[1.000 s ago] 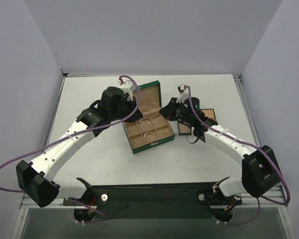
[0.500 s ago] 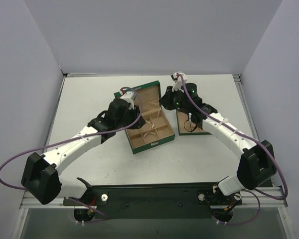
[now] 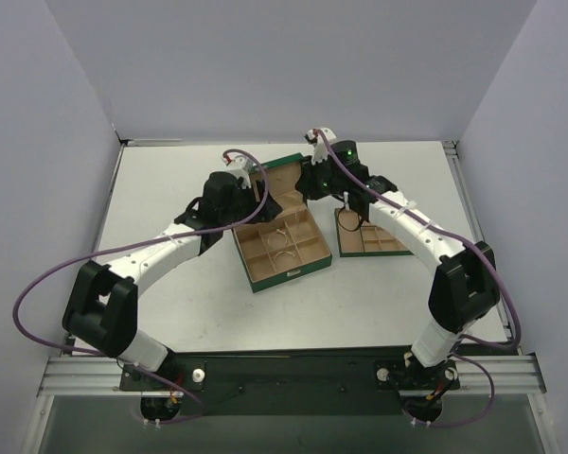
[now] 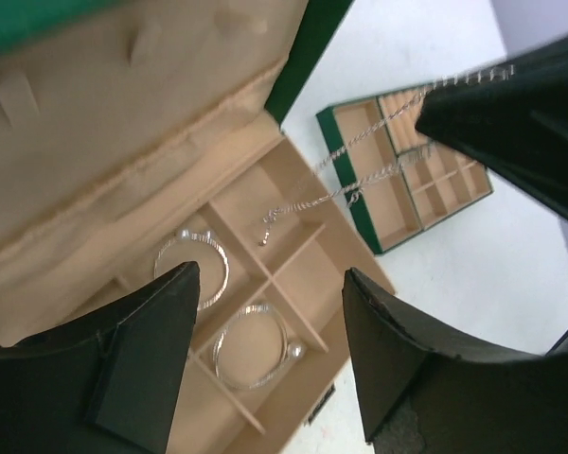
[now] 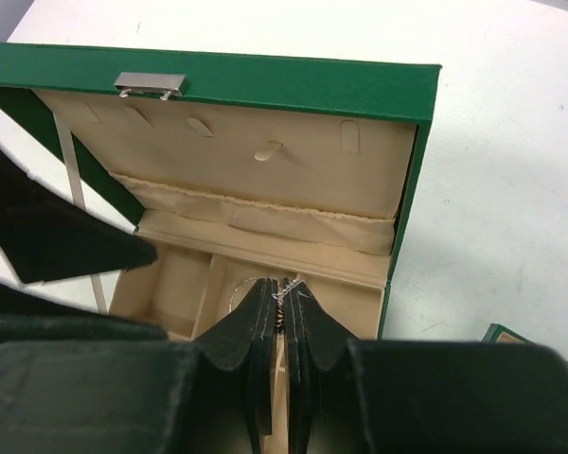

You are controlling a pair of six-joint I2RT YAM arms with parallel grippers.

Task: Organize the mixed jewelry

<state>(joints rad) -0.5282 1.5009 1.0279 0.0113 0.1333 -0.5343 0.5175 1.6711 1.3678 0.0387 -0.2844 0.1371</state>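
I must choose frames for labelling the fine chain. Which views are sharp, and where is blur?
Left wrist: the chain is sharp, the left fingers dark blurs. Right wrist: the green box is sharp, the right fingers soft. Top external: even light, faint shadows, chain barely visible.

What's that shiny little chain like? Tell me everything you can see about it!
The chain is thin, pale and silvery, of tiny metal-looking links. The right gripper pinches it in shut jaws, and it hangs slanting in two strands. Its loose end, with a small clasp, reaches a tan compartment of the open green box; whether it touches, I cannot tell.
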